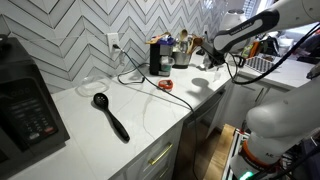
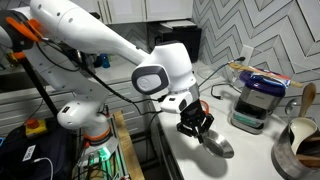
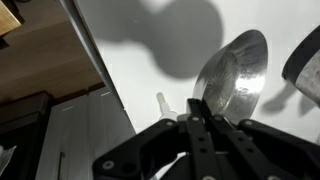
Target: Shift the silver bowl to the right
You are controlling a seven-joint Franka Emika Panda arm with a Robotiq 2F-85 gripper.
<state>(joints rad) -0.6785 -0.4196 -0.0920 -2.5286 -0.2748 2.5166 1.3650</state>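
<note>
The silver bowl (image 3: pixel 235 72) is small, round and shiny. In the wrist view it is held in my fingertips above the white counter. My gripper (image 3: pixel 196 112) has its two fingers pressed close together on the bowl's near rim. In an exterior view the gripper (image 2: pixel 196 124) points down at the bowl (image 2: pixel 219 146) near the counter's front edge. In an exterior view the gripper (image 1: pixel 206 62) hangs over the right part of the counter, and the bowl is hard to make out there.
A black long-handled spoon (image 1: pixel 110 114) and a clear glass vessel (image 1: pixel 95 82) are on the left of the counter (image 1: pixel 150 110). A black appliance (image 1: pixel 25 105) stands at far left. A coffee machine (image 1: pixel 158 55) and jars are by the wall. A dark object (image 3: pixel 305 65) lies beside the bowl.
</note>
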